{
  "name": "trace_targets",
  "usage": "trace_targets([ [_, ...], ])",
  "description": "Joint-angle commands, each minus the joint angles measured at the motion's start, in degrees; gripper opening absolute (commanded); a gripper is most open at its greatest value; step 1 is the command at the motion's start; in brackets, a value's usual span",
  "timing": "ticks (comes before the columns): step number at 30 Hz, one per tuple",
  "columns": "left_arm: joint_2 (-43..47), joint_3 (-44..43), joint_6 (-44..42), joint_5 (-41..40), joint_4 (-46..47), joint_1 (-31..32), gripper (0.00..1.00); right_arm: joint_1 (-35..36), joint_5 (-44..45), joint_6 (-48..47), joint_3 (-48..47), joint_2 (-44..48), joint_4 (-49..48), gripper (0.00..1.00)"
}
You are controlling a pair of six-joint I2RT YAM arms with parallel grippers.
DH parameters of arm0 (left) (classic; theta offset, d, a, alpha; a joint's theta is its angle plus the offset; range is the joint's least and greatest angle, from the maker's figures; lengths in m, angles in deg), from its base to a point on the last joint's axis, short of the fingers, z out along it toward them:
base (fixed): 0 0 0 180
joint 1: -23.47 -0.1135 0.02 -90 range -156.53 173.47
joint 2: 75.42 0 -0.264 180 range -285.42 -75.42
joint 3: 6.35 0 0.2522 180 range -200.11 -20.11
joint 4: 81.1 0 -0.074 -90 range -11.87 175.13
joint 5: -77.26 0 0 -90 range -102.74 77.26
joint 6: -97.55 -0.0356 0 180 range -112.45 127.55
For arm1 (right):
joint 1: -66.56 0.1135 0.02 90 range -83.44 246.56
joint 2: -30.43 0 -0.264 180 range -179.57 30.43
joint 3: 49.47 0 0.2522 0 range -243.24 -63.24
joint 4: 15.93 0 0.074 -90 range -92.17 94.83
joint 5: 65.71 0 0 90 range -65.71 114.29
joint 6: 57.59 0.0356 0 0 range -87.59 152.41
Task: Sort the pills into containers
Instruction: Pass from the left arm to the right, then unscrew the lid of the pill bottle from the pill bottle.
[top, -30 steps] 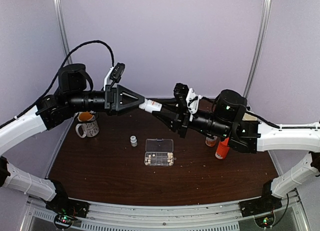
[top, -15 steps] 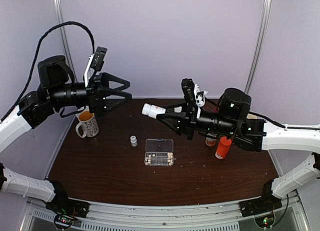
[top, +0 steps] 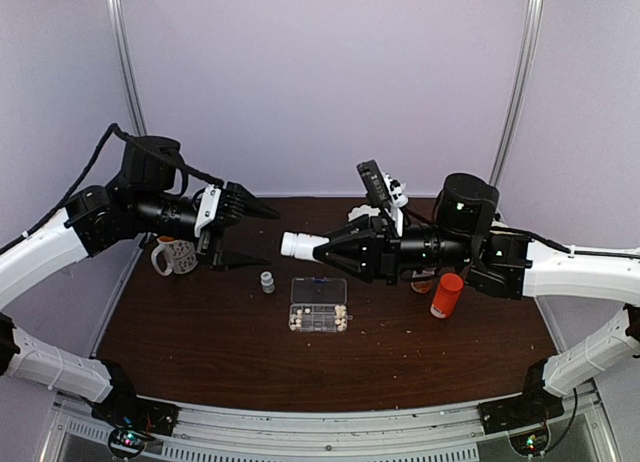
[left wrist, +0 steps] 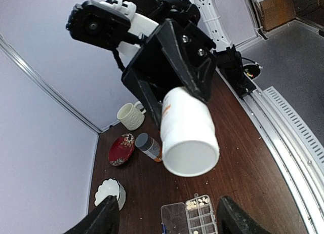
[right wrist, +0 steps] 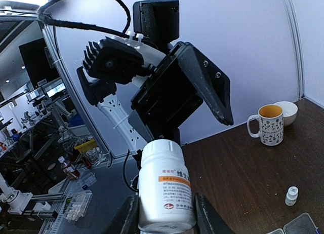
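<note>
white bottle (right wrist: 165,160), orange-banded label (right wrist: 172,193), Chinese characters "维生", rest unreadable

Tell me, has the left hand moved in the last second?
Yes. The left hand has turned and moved down a little, with a gap to the white bottle.

Both arms reach inward from their sides, forearms roughly level, the two hands raised and facing each other with a gap between. The left hand (top: 250,237) has its fingers spread wide, holding nothing. The right hand (top: 325,248) is clamped on a white bottle (top: 295,245), held sideways.
</note>
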Motion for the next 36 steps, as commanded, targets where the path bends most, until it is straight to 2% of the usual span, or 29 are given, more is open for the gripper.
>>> trace_targets([
  [1, 0.4, -1.0, -10.0, 3.0, 0.0, 0.5, 0.69, -0.3, -1.6, 2.0, -2.3, -0.2, 0.3, 0.24],
  [10, 1.4, 0.9, -10.0, 4.4, 2.8, 1.2, 0.68, -0.3, -2.0, 3.3, -4.3, -3.3, -1.1, 0.24],
  [19, 1.1, 0.9, -10.2, 4.5, 3.0, 1.3, 0.55, -0.3, -2.0, 4.6, -5.4, -5.4, -2.6, 0.24],
  [36, 0.9, 0.6, -8.4, 2.5, 5.3, 1.3, 0.23, -0.3, -1.8, 6.0, -4.9, -6.6, -5.0, 0.26],
])
